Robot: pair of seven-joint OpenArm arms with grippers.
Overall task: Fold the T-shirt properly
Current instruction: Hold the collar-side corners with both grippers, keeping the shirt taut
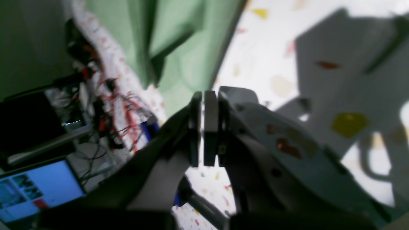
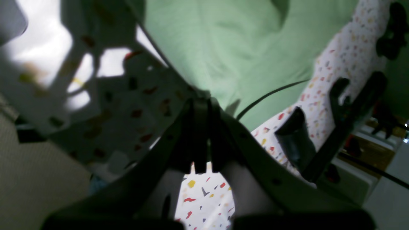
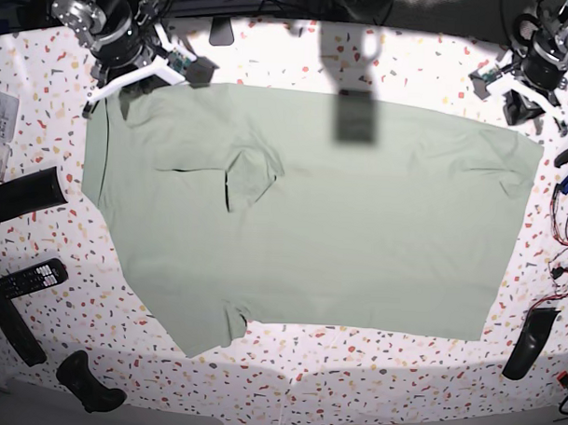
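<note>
Both arms parked at the counter's [image 3: 287, 380] far corners, jaws shut, the left empty, the right holding the T-shirt's corner.
Open the left before reaching for the T-shirt's [image 3: 358, 224] far edge; grip both corners evenly.

Both arms were raised at the far corners; the left pincer [image 1: 203, 127] and right pincer [image 2: 201, 134] were closed, the left holding nothing, the right holding the T-shirt.

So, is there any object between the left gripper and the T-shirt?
Nothing visible. The left gripper, jaws shut, sits just off the T-shirt at its top corner, with only bare speckled table between them.
</note>
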